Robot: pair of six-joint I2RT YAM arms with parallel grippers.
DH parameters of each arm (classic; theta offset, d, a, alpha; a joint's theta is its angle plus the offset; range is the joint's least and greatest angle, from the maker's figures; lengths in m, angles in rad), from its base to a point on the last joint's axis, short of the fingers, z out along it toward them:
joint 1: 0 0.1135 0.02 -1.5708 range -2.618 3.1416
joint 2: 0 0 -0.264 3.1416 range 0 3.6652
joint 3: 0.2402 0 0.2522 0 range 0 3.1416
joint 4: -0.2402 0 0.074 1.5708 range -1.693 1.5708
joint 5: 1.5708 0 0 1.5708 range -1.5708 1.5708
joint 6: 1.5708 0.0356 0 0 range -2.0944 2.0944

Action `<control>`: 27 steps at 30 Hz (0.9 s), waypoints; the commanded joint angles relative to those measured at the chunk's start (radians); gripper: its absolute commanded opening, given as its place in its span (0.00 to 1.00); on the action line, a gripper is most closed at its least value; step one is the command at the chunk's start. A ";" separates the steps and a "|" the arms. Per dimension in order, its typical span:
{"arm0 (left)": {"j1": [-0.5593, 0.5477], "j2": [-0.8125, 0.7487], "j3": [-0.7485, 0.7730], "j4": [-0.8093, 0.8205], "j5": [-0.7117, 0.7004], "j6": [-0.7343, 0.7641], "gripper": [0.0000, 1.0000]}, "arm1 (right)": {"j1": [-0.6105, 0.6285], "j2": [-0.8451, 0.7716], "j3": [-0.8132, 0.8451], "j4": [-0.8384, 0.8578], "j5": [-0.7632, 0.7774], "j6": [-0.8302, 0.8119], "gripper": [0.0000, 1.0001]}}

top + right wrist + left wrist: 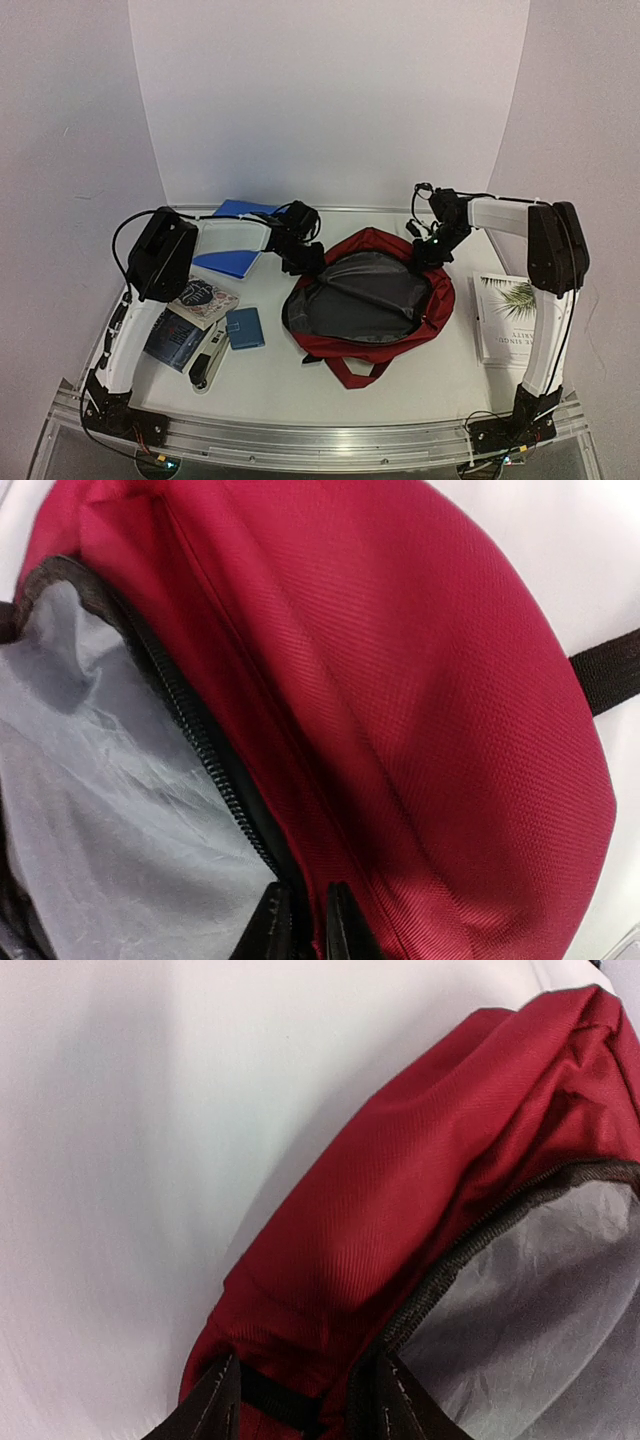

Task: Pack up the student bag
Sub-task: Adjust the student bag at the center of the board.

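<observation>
Top external view has the student bag [365,300] lying open on the bench [420,385], grey lining bare. Left end effector [300,1405] straddles bunched rim fabric, jaws half apart. Right end effector [305,920] sits nearly closed at the zipper edge, and I cannot tell if it grips. This looks like the mouth-opening step; next, 1 arm must release to fetch a book [205,300].

Looks like ribbed, matt red woven cloth on the bag [400,680]; thin grey lining [100,780], crinkled (faintly sheeny, like nylon). Dull black zipper [205,750], coarse black webbing strap [608,670]. Smooth matt white table [300,385]; brushed metal rail [330,435].
</observation>
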 commanded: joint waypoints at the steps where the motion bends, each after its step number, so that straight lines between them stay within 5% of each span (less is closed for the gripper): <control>1: 0.010 0.062 0.160 -0.155 -0.108 -0.006 0.46 | 0.000 0.013 -0.031 0.011 0.076 -0.051 0.20; 6: 0.013 0.072 0.250 -0.235 -0.129 0.000 0.57 | 0.000 -0.022 -0.017 -0.008 0.041 -0.067 0.49; 13: 0.064 -0.183 0.136 -0.228 -0.144 -0.003 0.69 | 0.000 -0.147 0.043 -0.072 -0.111 -0.083 0.81; 21: 0.167 -0.478 -0.260 -0.157 -0.173 -0.079 0.73 | -0.001 -0.248 0.085 -0.074 -0.172 -0.078 0.90; 27: 0.172 -0.459 -0.242 -0.363 -0.351 0.020 0.73 | -0.001 -0.297 0.100 -0.074 -0.178 -0.063 0.90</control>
